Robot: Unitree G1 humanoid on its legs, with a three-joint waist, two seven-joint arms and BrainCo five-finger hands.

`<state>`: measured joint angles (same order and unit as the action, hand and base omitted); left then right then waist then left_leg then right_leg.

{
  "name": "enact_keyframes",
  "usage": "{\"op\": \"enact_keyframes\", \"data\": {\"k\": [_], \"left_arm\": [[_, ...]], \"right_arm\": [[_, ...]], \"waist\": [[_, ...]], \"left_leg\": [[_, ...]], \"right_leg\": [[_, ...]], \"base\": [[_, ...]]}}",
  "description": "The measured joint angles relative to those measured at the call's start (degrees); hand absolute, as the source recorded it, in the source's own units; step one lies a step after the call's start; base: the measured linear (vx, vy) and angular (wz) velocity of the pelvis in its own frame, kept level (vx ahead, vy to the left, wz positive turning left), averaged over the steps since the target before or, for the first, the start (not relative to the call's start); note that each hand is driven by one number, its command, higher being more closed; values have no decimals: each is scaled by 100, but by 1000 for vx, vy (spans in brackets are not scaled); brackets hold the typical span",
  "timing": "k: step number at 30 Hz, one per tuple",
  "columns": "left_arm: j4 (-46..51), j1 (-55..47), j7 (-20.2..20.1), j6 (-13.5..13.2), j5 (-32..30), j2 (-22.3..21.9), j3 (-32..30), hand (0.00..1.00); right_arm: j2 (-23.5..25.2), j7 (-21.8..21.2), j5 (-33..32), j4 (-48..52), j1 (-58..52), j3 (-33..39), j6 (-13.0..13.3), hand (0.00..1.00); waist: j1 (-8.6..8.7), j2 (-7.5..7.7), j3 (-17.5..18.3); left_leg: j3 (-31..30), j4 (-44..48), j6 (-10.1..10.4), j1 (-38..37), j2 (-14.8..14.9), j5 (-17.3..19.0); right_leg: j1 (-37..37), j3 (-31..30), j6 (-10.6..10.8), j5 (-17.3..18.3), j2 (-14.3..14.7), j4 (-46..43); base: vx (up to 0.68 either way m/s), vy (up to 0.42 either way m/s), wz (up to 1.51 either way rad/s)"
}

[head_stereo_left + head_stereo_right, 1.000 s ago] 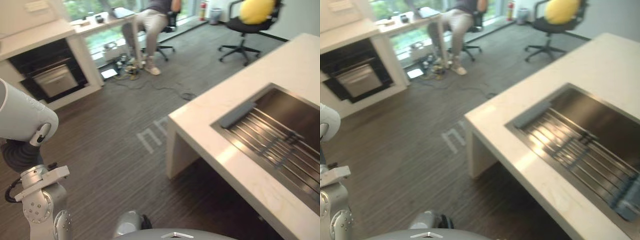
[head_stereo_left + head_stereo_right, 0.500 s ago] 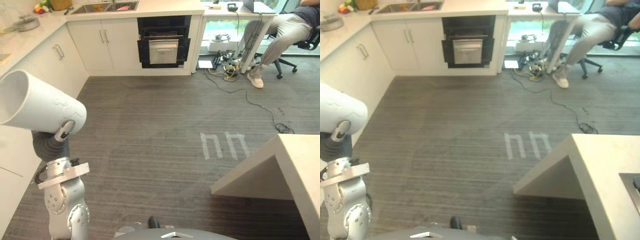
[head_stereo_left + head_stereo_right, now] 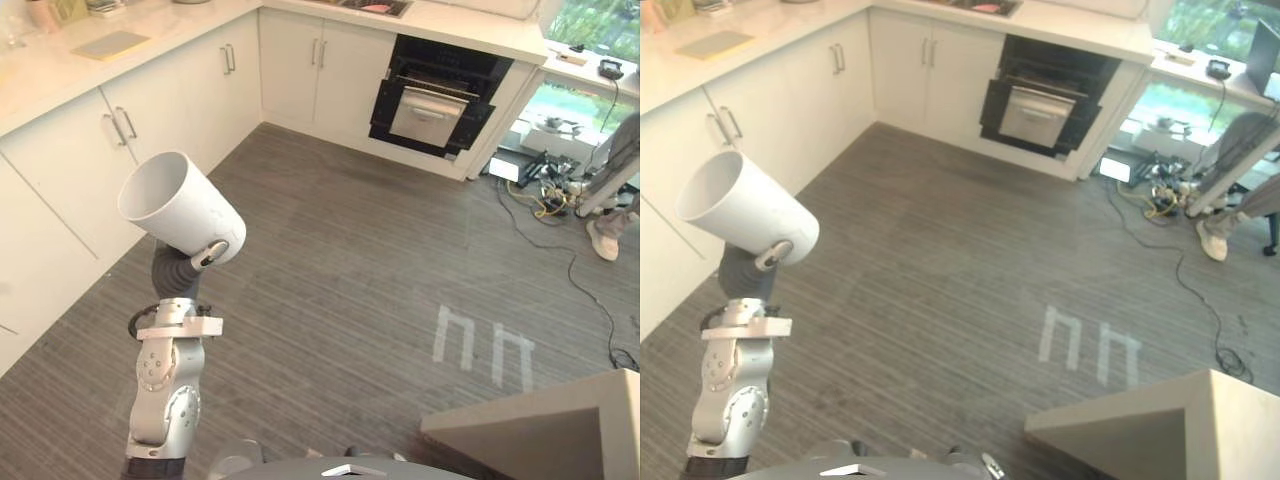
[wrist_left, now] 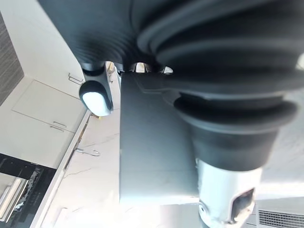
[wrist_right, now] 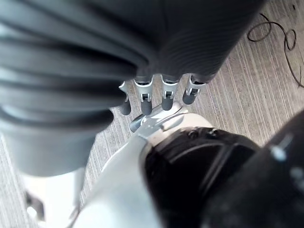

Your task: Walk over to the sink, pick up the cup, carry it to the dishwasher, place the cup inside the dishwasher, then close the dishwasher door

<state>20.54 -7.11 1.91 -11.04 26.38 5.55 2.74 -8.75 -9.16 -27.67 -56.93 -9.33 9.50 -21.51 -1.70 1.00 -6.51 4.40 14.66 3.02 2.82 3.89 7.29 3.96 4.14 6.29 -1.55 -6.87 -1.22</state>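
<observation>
Turning away from the sink, the head camera has swung across the room, so the shift is the robot's own and not the things'. Nearest, the right hand (image 5: pixel 164 95) hangs with relaxed fingers, holding nothing. At 9 o'clock the left hand (image 3: pixel 178 272) stays raised, a fingertip curled against the white cup (image 3: pixel 180 205), which rides tilted, mouth toward 10 o'clock. The counter (image 3: pixel 560 425) corner now sits at 5 o'clock. Beyond the floor (image 3: pixel 330 260), the dark appliance (image 3: pixel 437 95) at 1 o'clock, probably the dishwasher, has come into view. Pick-up looks done and carrying is under way.
</observation>
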Motion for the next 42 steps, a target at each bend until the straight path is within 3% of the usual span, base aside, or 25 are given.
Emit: {"op": "enact_keyframes", "data": {"k": [2,4,7,9,12,15,18,19,26,32,36,42], "left_arm": [[106,-106,-2,111,-74,-35,36,100],[131,-184,-58,118,-74,-117,43,100],[134,-231,-263,114,-70,-164,101,100],[147,-271,-404,74,-67,-157,142,100],[257,-482,-522,-55,-35,-82,116,100],[433,-528,-529,-217,-13,17,139,100],[131,-153,-534,-354,-9,200,297,100],[-570,-95,-536,-359,-11,311,293,100],[-571,-96,-536,-360,-2,310,284,100],[-739,-96,-590,-485,54,304,270,100],[-921,-101,-596,-565,111,291,224,100],[-1022,-252,-577,-646,110,294,191,100]], "right_arm": [[-168,-66,31,29,84,-190,-20,0],[-281,-83,102,183,98,-276,-98,0],[-338,-108,107,191,86,-316,-125,0],[-402,-192,104,180,88,-388,-121,0],[-448,-164,98,57,77,-385,-118,0],[-406,-161,90,47,81,-353,-67,0],[-290,-119,-4,86,84,-241,-71,0],[-157,-48,-2,-27,53,-262,-130,0],[-153,-49,-3,-14,53,-257,-115,0],[-80,-54,39,0,14,-261,50,0],[-50,-68,119,25,-47,-269,188,0],[-27,-67,286,19,-59,-349,177,0]], "waist": [[0,-185,12],[37,-353,68],[57,-391,92],[47,-424,116],[-64,-382,127],[7,-358,155],[143,-212,202],[311,-26,425],[324,-12,429],[385,40,469],[382,49,472],[247,87,495]], "left_leg": [[14,24,135,91,216,22],[354,388,21,297,569,329],[1152,384,-67,300,960,290],[1359,91,-19,223,924,-62],[1427,-945,16,-185,514,-833],[1456,-1965,44,-587,247,-1495],[1364,-1968,34,-683,119,-1547],[1152,-1970,77,-702,159,-1543],[1262,-1970,126,-704,172,-1475],[1273,-1970,97,-717,142,-1442],[1136,-1971,103,-710,118,-1433],[969,-1971,104,-720,108,-1445]], "right_leg": [[-5,-2,-58,38,188,75],[37,205,-231,191,344,79],[130,638,-287,250,332,64],[146,902,-249,279,221,54],[201,955,-138,266,-7,111],[207,959,-51,186,-107,158],[306,1055,-79,205,-204,151],[491,1222,-119,259,-119,291],[406,1051,-124,262,-105,301],[379,959,-175,306,-107,256],[394,998,-349,425,-110,138],[434,976,-396,521,-110,1]], "base": [[-10,-225,-10],[-34,-201,22],[-47,-106,71],[-52,-10,80],[-39,53,32],[6,43,3],[-27,-19,8],[-37,-31,13],[4,4,-7],[37,12,-6],[47,8,14],[15,-1,17]]}}
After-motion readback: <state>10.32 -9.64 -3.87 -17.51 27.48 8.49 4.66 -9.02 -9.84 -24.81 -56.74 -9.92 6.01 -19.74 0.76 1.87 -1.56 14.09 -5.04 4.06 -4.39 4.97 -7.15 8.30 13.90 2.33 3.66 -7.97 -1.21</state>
